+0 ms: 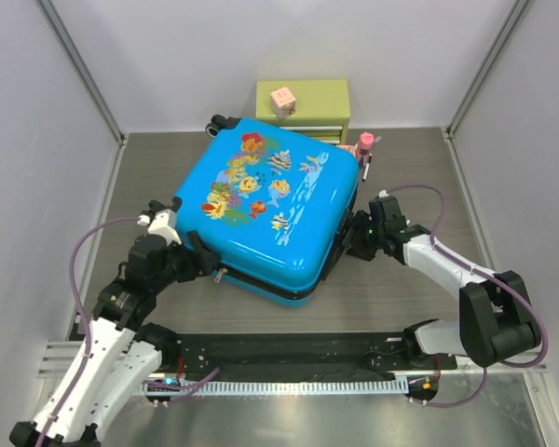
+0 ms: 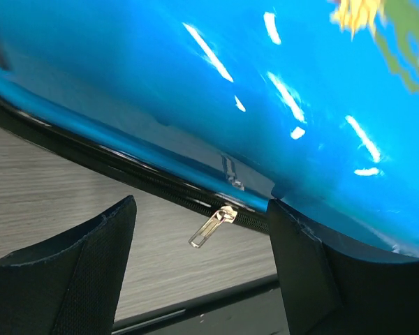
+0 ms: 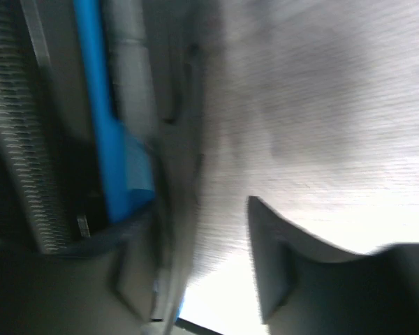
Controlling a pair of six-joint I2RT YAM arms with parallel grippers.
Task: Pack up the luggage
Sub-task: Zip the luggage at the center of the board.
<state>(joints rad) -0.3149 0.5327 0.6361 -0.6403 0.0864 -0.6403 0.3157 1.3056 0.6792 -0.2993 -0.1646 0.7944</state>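
Left tool (image 2: 201, 204) stands wide, the luggage (image 2: 265, 84) zipper pull (image 2: 213, 225) hanging ungripped between its fingers; right tool (image 3: 202, 208), blurred, stands parted beside the luggage.

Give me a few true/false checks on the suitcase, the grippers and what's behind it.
1. The luggage lies closed, printed shell up. True.
2. The zipper pull hangs free between the left gripper's open fingers. True.
3. The green drawer chest sits on top of the luggage. False: it stands on the table behind it, at the far edge.
4. A blue cube rests on the chest. False: the cube is pinkish.
5. Both grippers work the luggage's left side. False: the right gripper is at its right side.
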